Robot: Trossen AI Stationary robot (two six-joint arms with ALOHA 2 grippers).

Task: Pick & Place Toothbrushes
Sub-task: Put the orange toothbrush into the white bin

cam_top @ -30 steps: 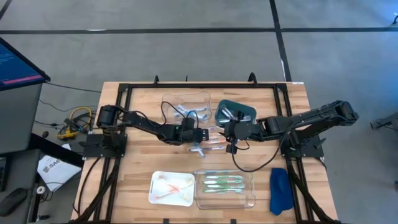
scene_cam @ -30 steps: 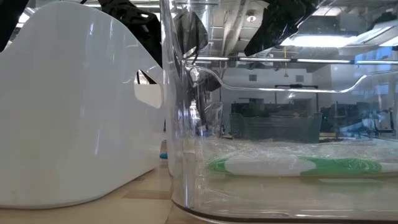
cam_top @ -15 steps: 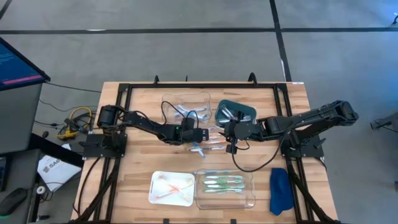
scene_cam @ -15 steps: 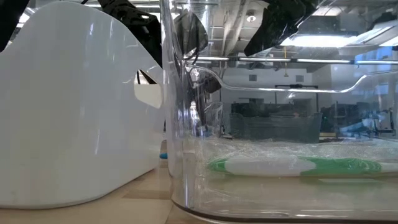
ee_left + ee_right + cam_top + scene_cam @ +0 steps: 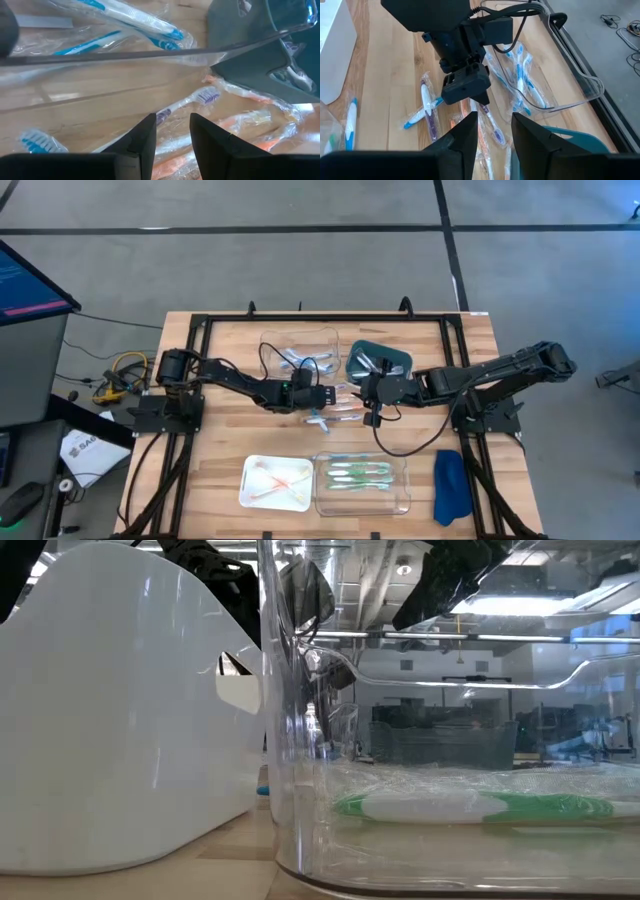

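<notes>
Both arms are meeting mid-desk over the loose toothbrushes (image 5: pixel 335 412), so picking is in hand. The left gripper (image 5: pixel 170 131) is hovering with jaws narrowly parted and empty above a purple-bristled brush (image 5: pixel 185 104); next it needs lowering. The right gripper (image 5: pixel 493 131) is hanging opposite, jaws narrowly apart, empty.

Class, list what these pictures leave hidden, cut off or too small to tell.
- Low view: white tray and clear tray block the left claw.
- High view: loose toothbrushes between the left claw and right claw too small to count.
- Left wrist view: purple toothbrush handle hidden behind fingers.
</notes>
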